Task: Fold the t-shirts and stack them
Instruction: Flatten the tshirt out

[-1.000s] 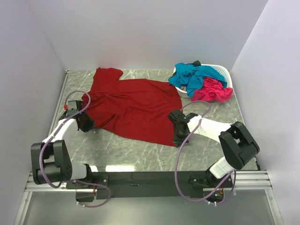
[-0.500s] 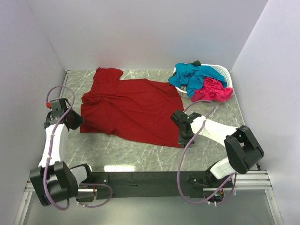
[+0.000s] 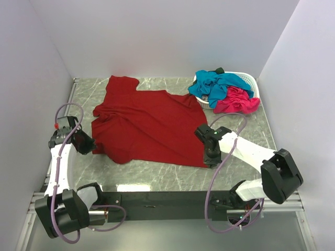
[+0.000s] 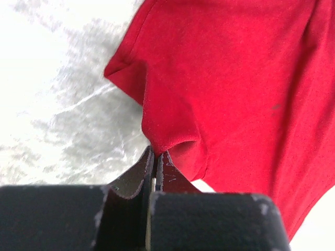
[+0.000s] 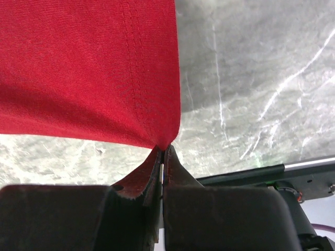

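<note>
The dark red t-shirt (image 3: 149, 123) lies spread on the grey marble table, a sleeve toward the back left. My left gripper (image 3: 90, 147) is shut on its near-left edge; in the left wrist view (image 4: 157, 152) red cloth (image 4: 235, 83) runs pinched between the tips. My right gripper (image 3: 210, 159) is shut on the shirt's near-right hem corner; in the right wrist view (image 5: 163, 149) the hem (image 5: 104, 78) lifts off the table. The teal-blue t-shirt (image 3: 213, 85) and the hot pink t-shirt (image 3: 236, 100) hang bunched over the basket.
A white latticed basket (image 3: 248, 80) stands at the back right corner. White walls close in the table at the left, back and right. The black rail (image 3: 157, 198) with the arm bases runs along the near edge.
Both grippers have drawn the red shirt toward the near edge. The left arm swung out to the left then came in a little; the right gripper moved nearer and rightward with the hem.
</note>
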Controlling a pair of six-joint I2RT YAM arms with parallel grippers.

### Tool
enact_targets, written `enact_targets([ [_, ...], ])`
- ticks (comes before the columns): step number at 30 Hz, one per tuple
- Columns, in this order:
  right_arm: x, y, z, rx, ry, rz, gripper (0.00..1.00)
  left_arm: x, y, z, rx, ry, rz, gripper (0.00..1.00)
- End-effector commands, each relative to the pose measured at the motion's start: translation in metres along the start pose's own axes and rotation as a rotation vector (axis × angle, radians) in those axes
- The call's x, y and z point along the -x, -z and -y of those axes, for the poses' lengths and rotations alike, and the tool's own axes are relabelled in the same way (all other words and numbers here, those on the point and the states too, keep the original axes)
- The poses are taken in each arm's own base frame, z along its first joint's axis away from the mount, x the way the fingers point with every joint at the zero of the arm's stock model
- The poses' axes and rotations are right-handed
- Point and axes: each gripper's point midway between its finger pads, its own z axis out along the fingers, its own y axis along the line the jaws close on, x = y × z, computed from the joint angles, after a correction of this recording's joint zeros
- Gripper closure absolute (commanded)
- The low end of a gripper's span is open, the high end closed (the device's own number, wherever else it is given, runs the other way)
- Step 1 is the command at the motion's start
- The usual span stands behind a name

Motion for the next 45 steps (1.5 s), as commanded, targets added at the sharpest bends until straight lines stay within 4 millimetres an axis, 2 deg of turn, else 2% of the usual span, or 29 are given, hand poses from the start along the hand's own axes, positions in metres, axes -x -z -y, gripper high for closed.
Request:
enact_targets([
  [1,-0.012,0.006,0.016,-0.037,-0.014,-0.019,1.0,-0.009,0.011,-0.002,-0.004,-0.022,-0.03,0.99],
  [6,-0.003,0.005,0.009,-0.036,0.016,-0.022,1.0,-0.024,0.01,0.012,-0.086,0.029,-0.075,1.0],
  [10,0.006,0.002,-0.005,-0.014,0.046,-0.028,1.0,-0.027,0.023,0.02,-0.111,0.064,-0.037,0.99],
  [12,0.013,0.001,-0.01,-0.004,0.065,-0.022,1.0,-0.032,0.03,0.016,-0.099,0.084,-0.032,0.99],
  [15,0.016,-0.004,-0.016,0.0,0.1,-0.031,1.0,-0.039,0.047,0.005,-0.082,0.124,0.007,0.99],
  [19,0.017,-0.011,-0.02,0.006,0.132,-0.049,1.0,-0.028,0.084,0.002,-0.081,0.149,0.112,0.99],
  [22,0.016,-0.016,-0.02,-0.001,0.163,-0.059,1.0,-0.041,0.096,-0.003,-0.069,0.166,0.072,1.0],
  [29,0.011,-0.018,-0.016,-0.008,0.191,-0.086,1.0,-0.054,0.136,-0.01,-0.058,0.172,0.068,0.99],
  [33,0.007,-0.017,-0.011,-0.022,0.21,-0.103,1.0,-0.058,0.15,0.002,-0.142,0.149,0.065,1.0],
  [36,0.004,-0.013,-0.009,-0.023,0.212,-0.112,1.0,-0.059,0.148,0.003,-0.139,0.147,0.045,1.0],
  [39,0.004,-0.011,-0.008,-0.019,0.213,-0.112,1.0,-0.057,0.136,-0.001,-0.098,0.142,0.036,1.0],
  [42,0.012,-0.011,-0.012,-0.028,0.221,-0.102,1.0,-0.051,0.113,0.0,-0.084,0.128,0.026,1.0],
  [45,0.025,-0.013,-0.017,-0.029,0.219,-0.092,1.0,-0.036,0.082,0.012,-0.108,0.116,0.028,1.0],
])
